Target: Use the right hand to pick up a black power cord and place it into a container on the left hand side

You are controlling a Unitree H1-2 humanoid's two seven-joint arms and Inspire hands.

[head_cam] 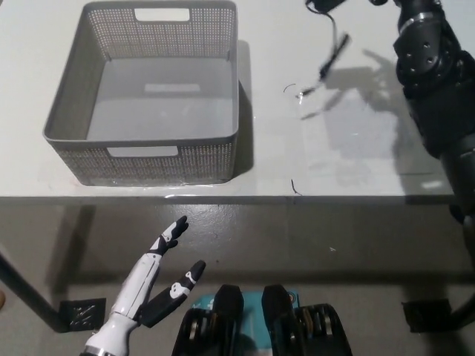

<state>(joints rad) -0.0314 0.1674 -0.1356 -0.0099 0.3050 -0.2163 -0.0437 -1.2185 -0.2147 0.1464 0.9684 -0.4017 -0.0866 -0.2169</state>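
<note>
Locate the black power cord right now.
In the head view, the black power cord dangles at the top right, above the table, right of the grey basket.

one head view looks steeply down onto the table (356, 163).

The robot's black right arm (434, 89), a chain of bulky dark jointed segments, enters from the lower right edge and reaches steeply upward along the right side of the view, its wrist section meeting the top edge. The black right hand lies almost wholly beyond that top edge, so whether its fingers are closed or apart cannot be told. The slim white left hand (152, 285), with dark fingertips, rests low at the lower left, below the edge of the surface, its forearm slanting up to the right. Its fingers (172, 231) are spread apart and extended, holding nothing.
</note>
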